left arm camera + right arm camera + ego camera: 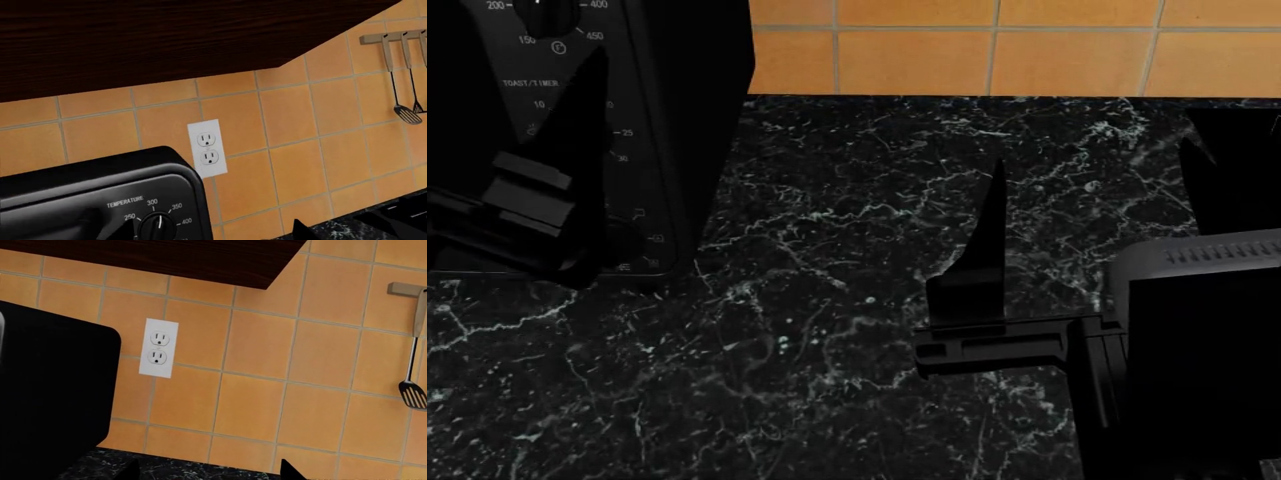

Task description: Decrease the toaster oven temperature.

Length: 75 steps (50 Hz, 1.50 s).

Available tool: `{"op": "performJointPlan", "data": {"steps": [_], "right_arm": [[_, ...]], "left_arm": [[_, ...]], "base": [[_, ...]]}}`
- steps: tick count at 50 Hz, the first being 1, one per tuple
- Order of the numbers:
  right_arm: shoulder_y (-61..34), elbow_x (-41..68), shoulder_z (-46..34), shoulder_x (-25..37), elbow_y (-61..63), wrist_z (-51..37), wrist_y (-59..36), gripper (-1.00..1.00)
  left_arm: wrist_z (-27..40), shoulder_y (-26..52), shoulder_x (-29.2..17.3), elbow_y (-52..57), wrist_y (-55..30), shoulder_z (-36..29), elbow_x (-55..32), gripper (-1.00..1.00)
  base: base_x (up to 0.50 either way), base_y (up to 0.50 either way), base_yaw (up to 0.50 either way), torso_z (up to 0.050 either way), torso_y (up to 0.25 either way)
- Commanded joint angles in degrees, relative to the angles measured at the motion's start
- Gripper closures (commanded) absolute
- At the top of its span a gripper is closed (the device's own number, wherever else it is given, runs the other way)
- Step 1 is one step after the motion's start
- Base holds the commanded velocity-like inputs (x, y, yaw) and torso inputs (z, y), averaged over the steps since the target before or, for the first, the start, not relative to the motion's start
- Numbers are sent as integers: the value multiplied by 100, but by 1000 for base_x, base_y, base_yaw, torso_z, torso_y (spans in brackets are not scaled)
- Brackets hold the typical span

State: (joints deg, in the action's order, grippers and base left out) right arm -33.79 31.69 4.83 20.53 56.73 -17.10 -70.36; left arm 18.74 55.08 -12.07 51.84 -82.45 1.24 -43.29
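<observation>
The toaster oven (87, 185) is a black box against the tiled wall; in the head view the toaster oven (694, 110) stands at the far left. Its round temperature knob (158, 226) has white numbers 250 to 400 around it, and its white mark points just past 300. My left gripper (212, 234) is open a little short of the panel. The knob lies between its fingertips, nearer one tip, untouched. One left finger (577, 110) rises before the panel. My right gripper (210, 472) is open over the counter, right of the oven's side (53, 405), holding nothing.
A white wall outlet (207, 148) sits just beside the oven. A dark wood cabinet (167, 40) hangs overhead. A rail with hanging spatulas (400, 75) is on the wall further right. The black marble counter (827, 250) runs under both arms.
</observation>
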Motion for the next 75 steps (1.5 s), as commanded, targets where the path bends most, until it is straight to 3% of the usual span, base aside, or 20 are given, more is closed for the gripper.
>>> {"op": "performJointPlan", "data": {"steps": [1, 30, 46, 75], "right_arm": [[86, 57, -11, 19, -66, -33, 137, -100], [295, 52, -219, 33, -338, -56, 552, -100], [501, -5, -285, 53, -467, -39, 866, -100], [477, 96, -336, 89, -499, -115, 902, -100]], "left_arm": [[265, 659, -149, -721, -52, -221, -105, -100], [-18, 560, -803, -1818, 912, -1675, 658, -100], [-76, 611, -920, -2140, 1205, -2226, 943, -100], [-199, 715, -1022, -3122, 2020, -2554, 1433, -100]], "base": [[0, 0, 0, 0, 0], [0, 0, 0, 0, 0], [0, 0, 0, 0, 0], [0, 0, 0, 0, 0]]}}
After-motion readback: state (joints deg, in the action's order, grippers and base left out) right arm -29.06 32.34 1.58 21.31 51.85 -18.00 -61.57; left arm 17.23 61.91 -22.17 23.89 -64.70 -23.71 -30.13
